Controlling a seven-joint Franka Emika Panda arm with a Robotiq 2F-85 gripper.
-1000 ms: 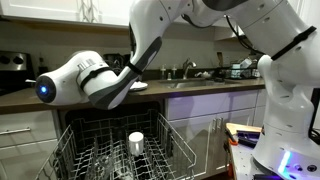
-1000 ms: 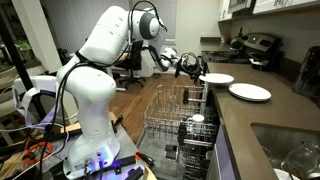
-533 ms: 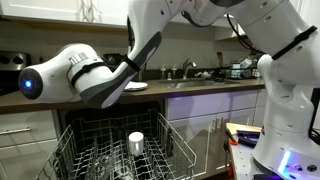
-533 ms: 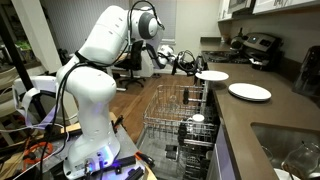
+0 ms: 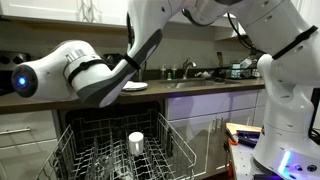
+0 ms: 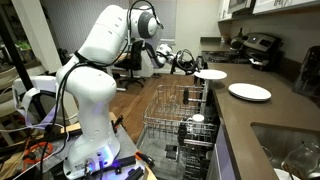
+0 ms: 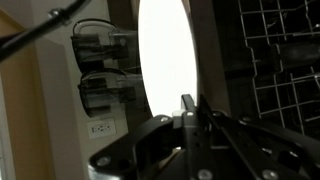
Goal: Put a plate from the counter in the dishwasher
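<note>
The claw (image 6: 188, 62) is clenched on the rim of a round, flat white dinner plate (image 6: 211, 75), which sits at the front edge of the long dark brown worktop (image 6: 235, 115), towards its far end; I cannot tell whether the plate's underside touches the surface. In the wrist view the claw (image 7: 190, 103) pinches the lower rim of that plate (image 7: 167, 60), which shows there as a bright tall oval with wire grid to its right. Two plates are in sight: the held one and a second white plate (image 6: 250, 92), lying flat on the worktop nearer the camera and well apart from the first. Below the front edge the built-in dishwasher (image 6: 190, 150) stands open with its light grey wire rack (image 6: 172, 105) pulled out, and one white upright cup (image 6: 197, 120) stands in it. In both exterior views the cup (image 5: 136, 142) is the only crockery I can make out among the wires. A steel sink (image 6: 285, 150) is set into the worktop at the near corner. In an exterior view the thick white robot arm (image 5: 90, 75) reaches across the front of the worktop and hides the claw.
</note>
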